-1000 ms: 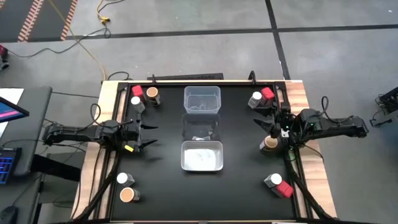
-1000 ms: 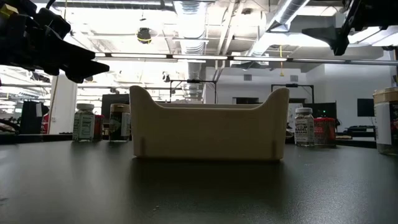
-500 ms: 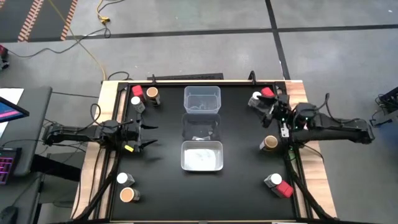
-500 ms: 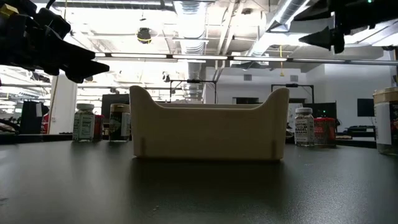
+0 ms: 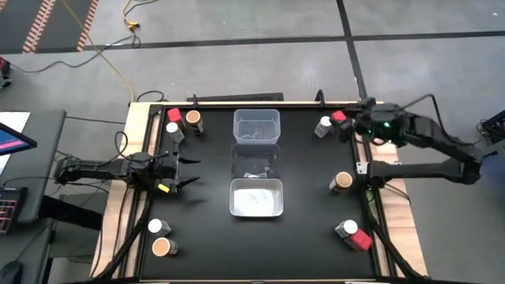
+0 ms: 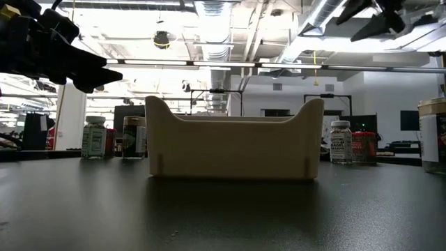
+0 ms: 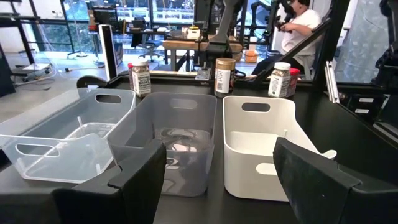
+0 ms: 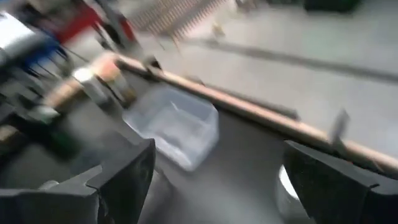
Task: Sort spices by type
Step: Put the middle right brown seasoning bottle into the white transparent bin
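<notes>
Swinging away from the tan-topped jar (image 5: pixel 342 181) at the bench's (image 5: pixel 308 229) three o'clock edge, the right gripper (image 5: pixel 353 126) is now hovering toward one o'clock, its wrist folding back over the far right corner, while the left arm is sitting just as it was a second ago. That right gripper is showing its two fingers spread wide apart with nothing between them, and it is hanging right beside the red-topped jar (image 5: pixel 339 117) and the white-topped jar (image 5: pixel 323 126), which are standing upright and touching at the one o'clock corner. The coming move is likely turning on this: the pair is lying just to the nine o'clock side of the gripper, each jar's long axis is running straight up, and the right arm is far nearer than the left. The left gripper (image 5: pixel 187 171) is waiting at nine o'clock, fingers apart and empty, pointing at the three bins (image 5: pixel 256 126) lined up down the middle. The other spices are standing unsorted in corner clusters: three jars (image 5: pixel 182 124) at eleven o'clock, two jars (image 5: pixel 161 239) at seven o'clock, and a white-and-red pair (image 5: pixel 354 234) at five o'clock. No jar is resting in any bin yet, so sorting is looking barely begun.
</notes>
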Robot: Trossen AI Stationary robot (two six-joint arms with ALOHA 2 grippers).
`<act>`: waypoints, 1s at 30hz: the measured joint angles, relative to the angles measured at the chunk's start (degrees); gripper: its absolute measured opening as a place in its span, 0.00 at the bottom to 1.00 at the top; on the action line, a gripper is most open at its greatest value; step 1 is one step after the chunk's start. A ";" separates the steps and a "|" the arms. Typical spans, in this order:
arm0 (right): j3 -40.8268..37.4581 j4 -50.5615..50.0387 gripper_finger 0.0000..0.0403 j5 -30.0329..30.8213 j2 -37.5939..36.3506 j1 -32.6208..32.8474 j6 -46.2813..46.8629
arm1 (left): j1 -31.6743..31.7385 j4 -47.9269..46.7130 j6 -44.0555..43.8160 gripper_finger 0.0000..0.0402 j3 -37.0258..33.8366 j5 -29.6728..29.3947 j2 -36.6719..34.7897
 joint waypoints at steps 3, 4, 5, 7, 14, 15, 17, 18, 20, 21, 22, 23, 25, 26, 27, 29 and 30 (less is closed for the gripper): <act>5.46 -9.57 0.94 -1.40 4.05 -1.27 4.09 | 0.02 0.00 0.00 0.71 0.00 -0.01 0.01; 6.72 -11.93 0.94 -1.59 5.09 -1.52 4.37 | 0.00 0.00 0.00 0.71 -0.02 -0.01 -0.01; 7.71 -13.55 0.94 -2.25 5.92 -1.65 4.08 | 0.02 0.00 0.00 0.71 0.00 0.01 0.00; 9.20 -16.02 0.94 -4.69 7.42 -1.96 1.63 | 0.02 0.00 0.00 0.71 -0.01 0.00 0.01; 10.27 -27.42 0.94 -16.90 12.57 -2.20 -3.46 | 0.02 0.00 0.00 0.71 -0.02 0.01 0.01; 10.27 -29.86 0.94 -17.87 13.52 -2.19 -3.71 | 0.02 0.00 0.00 0.71 0.00 -0.01 0.01; 10.24 -34.40 0.94 -18.97 15.49 -1.95 -5.31 | 0.01 0.00 0.00 0.71 -0.02 -0.01 0.00; 10.24 -36.29 0.94 -19.15 16.70 -1.63 -6.11 | 0.02 0.00 -0.01 0.71 0.00 0.00 0.01; 10.24 -37.92 0.94 -19.19 18.86 -0.49 -6.87 | 0.02 0.00 0.00 0.71 -0.02 -0.01 0.00; 10.22 -37.59 0.94 -19.19 19.84 0.20 -7.70 | 0.02 0.00 0.00 0.71 0.00 0.01 -0.01; 10.18 -37.22 0.94 -19.23 20.41 1.09 -8.31 | 0.01 0.00 0.00 0.71 -0.01 0.00 0.00; 10.18 -36.71 0.94 -19.41 20.95 2.12 -8.45 | 0.02 0.00 0.00 0.71 0.00 -0.01 0.01; 10.21 -37.34 0.94 -19.43 21.87 4.68 -8.86 | 0.02 0.00 0.00 0.71 0.00 0.01 -0.01; 10.04 -37.67 0.94 -19.43 22.24 6.06 -8.93 | 0.00 0.00 0.00 0.71 0.00 -0.01 -0.01; 9.68 -37.54 0.94 -19.42 22.52 7.70 -9.01 | 0.01 0.00 0.00 0.71 0.00 0.00 -0.01; 8.41 -36.78 0.94 -19.41 22.57 11.38 -8.99 | 0.00 0.00 0.00 0.71 0.00 -0.01 -0.01; 7.62 -36.66 0.94 -19.43 22.43 13.28 -8.93 | 0.00 0.00 0.00 0.71 0.00 -0.01 -0.01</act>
